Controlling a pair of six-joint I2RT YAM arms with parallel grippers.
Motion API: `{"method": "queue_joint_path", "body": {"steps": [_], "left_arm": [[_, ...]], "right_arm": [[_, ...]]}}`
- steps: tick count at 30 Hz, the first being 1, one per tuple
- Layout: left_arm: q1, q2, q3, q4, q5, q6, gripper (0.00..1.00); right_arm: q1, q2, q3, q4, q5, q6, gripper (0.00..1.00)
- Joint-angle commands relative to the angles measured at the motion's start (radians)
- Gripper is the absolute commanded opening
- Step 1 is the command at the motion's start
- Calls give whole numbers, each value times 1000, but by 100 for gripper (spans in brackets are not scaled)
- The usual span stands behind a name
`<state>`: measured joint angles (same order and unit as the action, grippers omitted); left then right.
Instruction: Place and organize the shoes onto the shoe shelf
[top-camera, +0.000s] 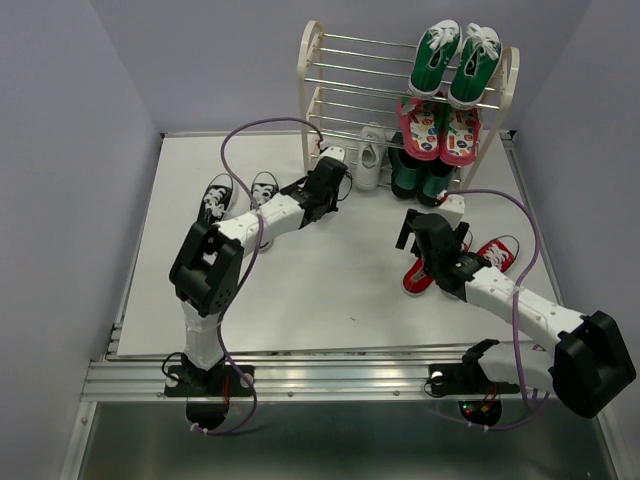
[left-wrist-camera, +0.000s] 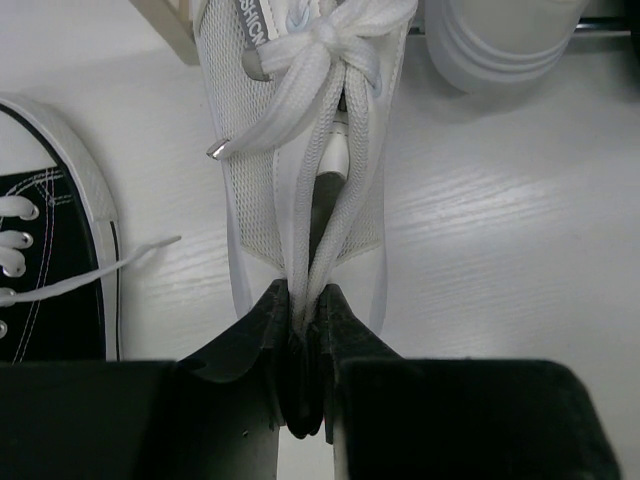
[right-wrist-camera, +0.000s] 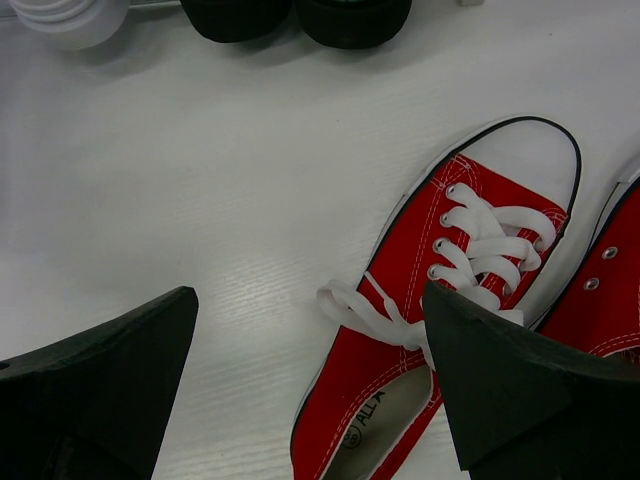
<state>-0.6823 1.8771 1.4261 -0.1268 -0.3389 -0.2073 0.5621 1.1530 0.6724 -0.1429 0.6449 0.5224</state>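
The left end effector (left-wrist-camera: 305, 300) is pinched shut on the heel collar of an all-white lace-up mesh sneaker (left-wrist-camera: 255, 160), just beside the left foot of the cream-framed, silver-rod shoe shelf (top-camera: 312, 70). The right end effector (right-wrist-camera: 308, 300) hangs wide open and empty above the red canvas sneakers with white laces (right-wrist-camera: 415, 240), which lie on the white bench (top-camera: 300, 290) in front of the shelf's right side.

This looks like a robotics lab cell. Plain pale walls (top-camera: 60, 150) box in a white bench (top-camera: 300, 290). An aluminium rail (top-camera: 330, 375) along the frame's bottom carries two cabled arms (top-camera: 250, 225).
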Motion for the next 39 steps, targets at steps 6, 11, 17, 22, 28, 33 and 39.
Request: {"method": "queue_joint_path", "body": {"steps": [6,11,17,22,28,33,39], "left_arm": [[35,92,238,67,-11,65,0],[44,126,275,79,-17,75,0],[59,169,341,87,-23,83,0],[78,201,370,107,-15,83,0],[87,237,408,119,-3,78,0],[93,263,438,151,6,75,0],[96,310,494,170,20,88,0]], "right_arm": [[-2,4,33,17,58,-22,100],[-2,11,32,17,59,-28,100],[-2,30,42,19,52,-30,100],[-2,45,41,17,88,-35,100],[-2,48,36,17,102,-42,100],[-2,18,15,20,113,-50,100],[-2,-10,3,26,124,-62,100]]}}
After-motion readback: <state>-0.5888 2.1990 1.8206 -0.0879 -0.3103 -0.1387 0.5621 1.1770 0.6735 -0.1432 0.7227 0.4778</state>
